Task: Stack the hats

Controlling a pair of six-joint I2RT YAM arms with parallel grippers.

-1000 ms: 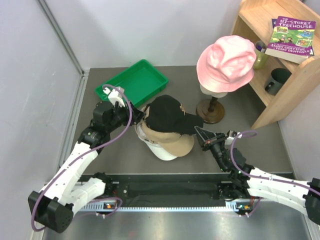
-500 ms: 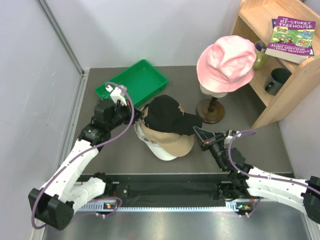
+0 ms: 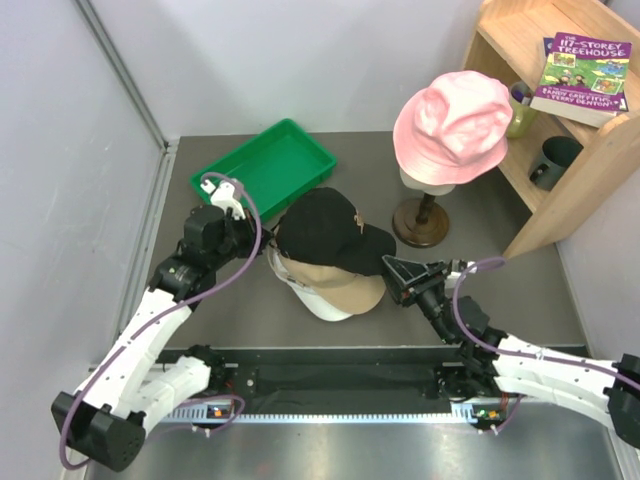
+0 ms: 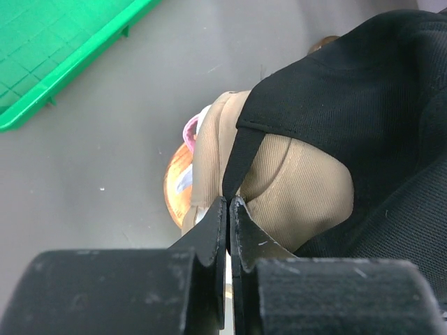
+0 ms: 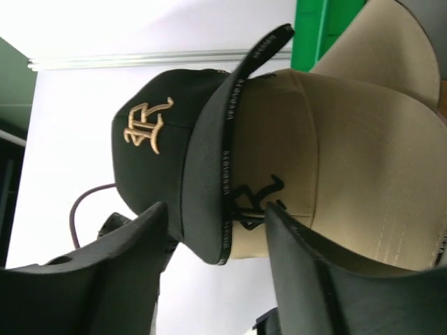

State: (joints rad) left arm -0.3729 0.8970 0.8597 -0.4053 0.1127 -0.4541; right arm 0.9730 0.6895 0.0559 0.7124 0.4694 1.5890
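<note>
From above, three caps sit nested in the middle of the tabletop (image 3: 500, 290): a black cap (image 3: 325, 232) on top of a tan cap (image 3: 350, 285), with a white cap (image 3: 325, 305) at the bottom. The black one sits skewed, its crown pushed toward the far left corner, so it looks not yet settled square. The left end effector (image 3: 258, 238) is at its rear and the right end effector (image 3: 392, 275) is at its peak, one at each end, which I take as a way to steer the cap straight. A pink hat (image 3: 452, 125) is on the mannequin head (image 3: 425, 180) atop the wooden stand (image 3: 420, 222) toward the far right corner, apart from the pile. A green tray (image 3: 265, 165) lies at the far left.

At the left wrist, the left end effector (image 4: 228, 209) is clenched, its fingers pinching the thin back strap (image 4: 241, 157) of the black cap (image 4: 349, 91). The strap runs taut down across the tan cap (image 4: 300, 188), probably because it gives a firm hold without crushing the soft crown.

At the right wrist, the right end effector (image 5: 213, 216) is released, jaws spread wide. The stiff peak (image 5: 209, 174) of the black cap (image 5: 154, 132) lies between the fingers, though I cannot tell whether either touches it. The tan cap (image 5: 328, 153) is just beneath. It seems placed to guide or catch the peak.
</note>
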